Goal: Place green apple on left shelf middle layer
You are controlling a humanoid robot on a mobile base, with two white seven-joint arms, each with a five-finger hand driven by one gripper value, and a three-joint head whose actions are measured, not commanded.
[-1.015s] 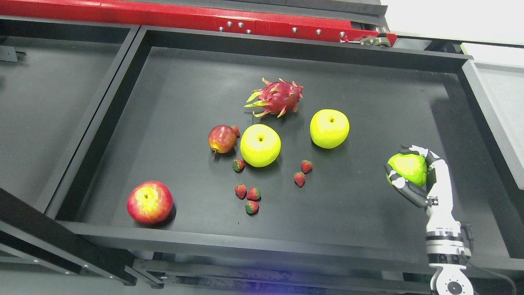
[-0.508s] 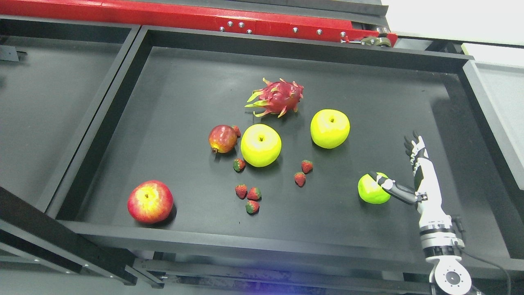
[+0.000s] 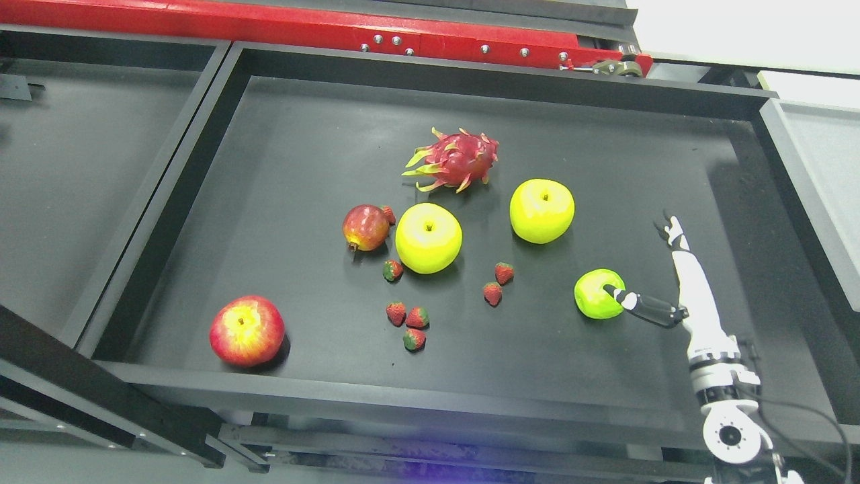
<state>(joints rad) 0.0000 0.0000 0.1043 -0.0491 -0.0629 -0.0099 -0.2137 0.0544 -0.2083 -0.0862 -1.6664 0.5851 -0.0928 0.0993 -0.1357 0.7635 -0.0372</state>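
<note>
I see my right hand (image 3: 678,282) coming in from the lower right corner. Its fingers (image 3: 672,228) are stretched out straight, pointing up and away from me. The thumb (image 3: 638,306) sticks out to the left, and its tip touches the right side of the green apple (image 3: 596,294). The hand is let go and holds nothing. I do not see my left hand.

The green apple sits on the black shelf tray (image 3: 430,396), on the right part of it, a bit toward the front. It rests on the floor of the tray by itself.

Other fruit lies on the same tray. A yellow apple (image 3: 541,210) is up and to the left of the green apple, well apart from it. A second yellow apple (image 3: 428,238) is near the middle of the tray. A small red fruit (image 3: 365,228) sits just beside that one, on its left. A pink dragon fruit (image 3: 455,159) lies behind the two yellow apples. A big red apple (image 3: 246,331) is at the front left, far from the rest. Little strawberries (image 3: 406,317) are dotted around the middle, some in front of the yellow apple and two between it and the green apple.

A red bar (image 3: 322,30) runs along the back, behind the tray.
</note>
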